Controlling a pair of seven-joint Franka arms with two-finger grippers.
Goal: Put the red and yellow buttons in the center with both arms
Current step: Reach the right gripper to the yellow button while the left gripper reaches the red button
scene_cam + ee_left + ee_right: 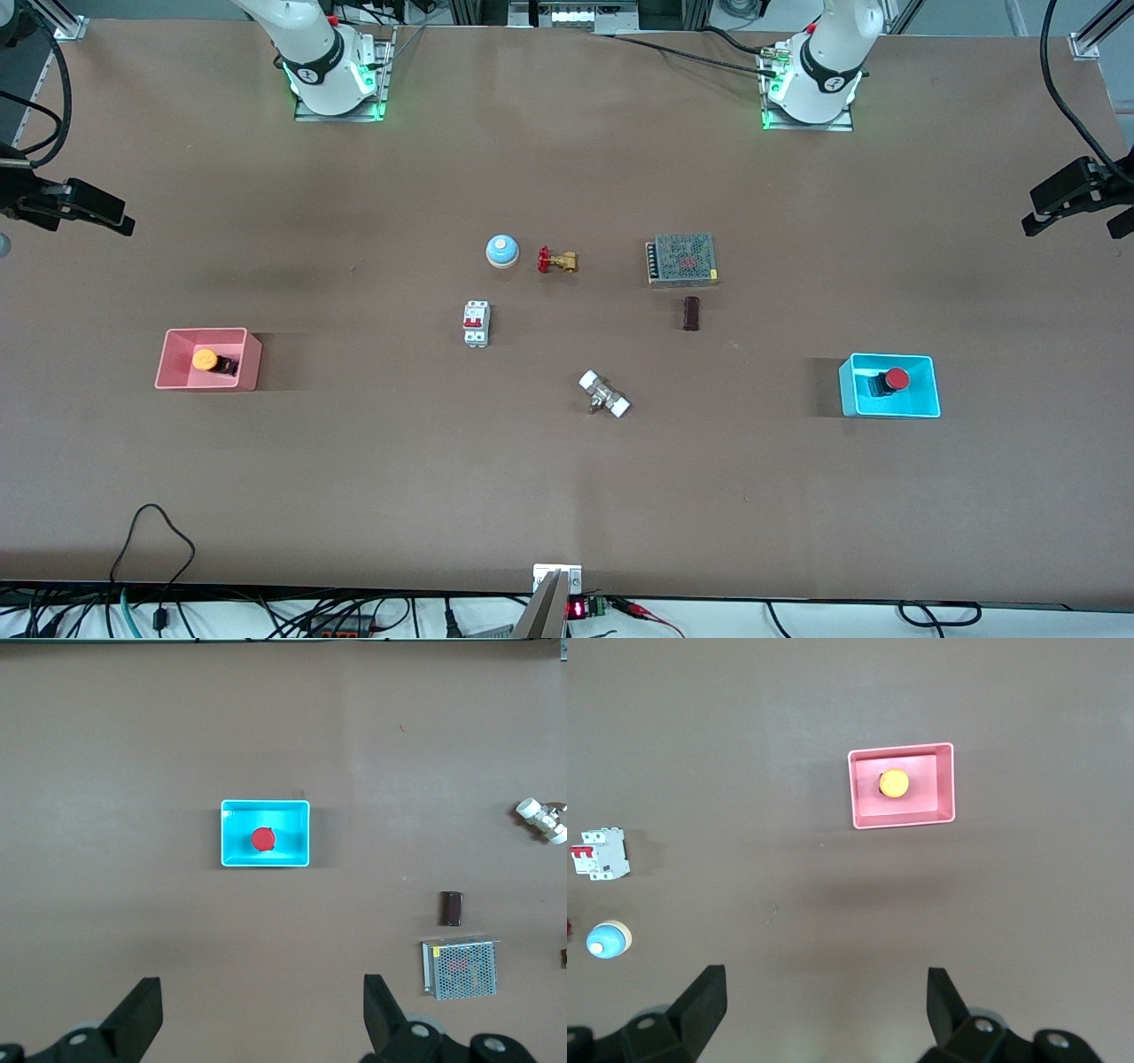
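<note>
Both buttons in their bins, both tools high over the worktop.

I see the yellow button lying in the pink bin toward the right arm's end, and the red button in the cyan bin toward the left arm's end. The left tool hangs above the cyan bin, fingers spread wide, gripping nothing; the right tool hangs near the pink bin, likewise wide apart and empty. Between the bins lie a blue dome, brass valve, breaker, mesh power supply, a dark block and a white-capped fitting.
</note>
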